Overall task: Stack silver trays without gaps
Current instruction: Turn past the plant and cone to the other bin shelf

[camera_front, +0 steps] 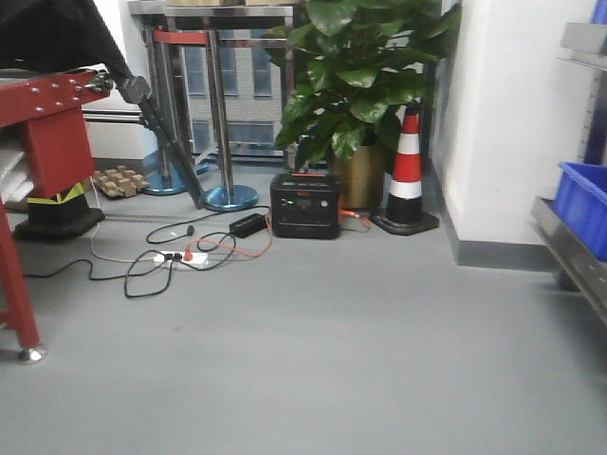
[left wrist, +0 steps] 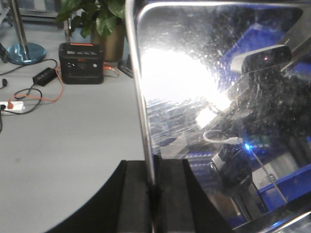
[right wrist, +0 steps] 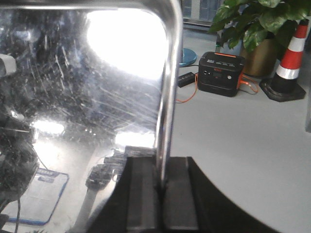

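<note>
Rim edge of silver tray (left wrist: 218, 97) tight between left fingers (left wrist: 135, 194), likewise right fingers (right wrist: 142, 194); open grey floor (left wrist: 68, 145) alongside.

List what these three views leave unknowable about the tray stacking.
1. Left wrist: tray in left claw cut off by frame edges; glare whitens part of it.
2. Right wrist: tray in right claw blocks what lies behind; same tray or another, unclear.
3. Front view: claws and trays out of frame.
</note>
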